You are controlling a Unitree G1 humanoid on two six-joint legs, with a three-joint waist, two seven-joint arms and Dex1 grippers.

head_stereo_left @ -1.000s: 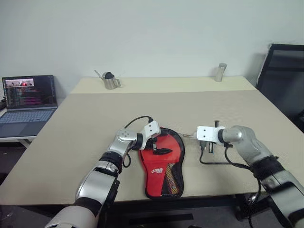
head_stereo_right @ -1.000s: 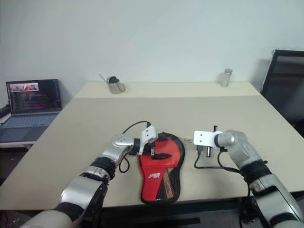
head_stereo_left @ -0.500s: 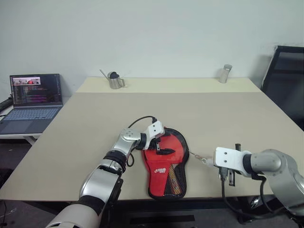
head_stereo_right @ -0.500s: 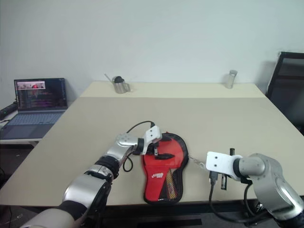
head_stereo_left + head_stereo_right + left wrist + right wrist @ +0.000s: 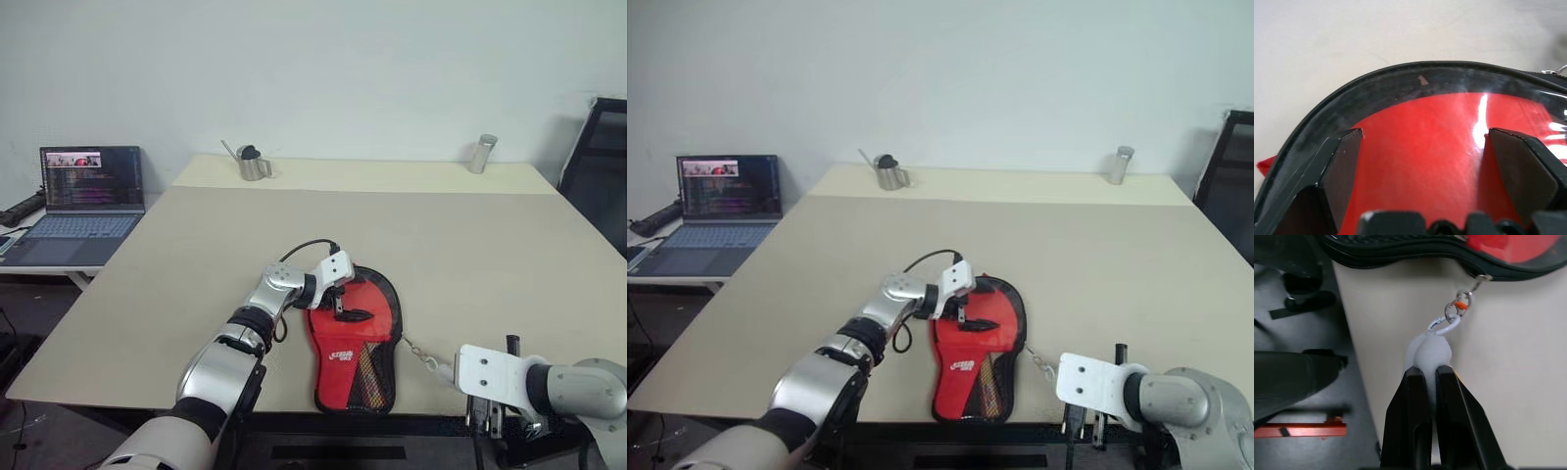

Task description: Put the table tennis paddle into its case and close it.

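Pinching a white pull tab [image 5: 1431,351], the right gripper [image 5: 1426,374] is clamped on it; its chain runs to the case [image 5: 358,338] lying ahead on the table [image 5: 196,255]. The left gripper [image 5: 1420,147], fingers spread, sits over the case's round end, where red shows.

Office or lab room. Big beige table [image 5: 196,255] against a plain white wall [image 5: 353,69]. Open laptop [image 5: 83,201] running code well left of the left gripper [image 5: 345,306], black office chair [image 5: 600,166] far right.
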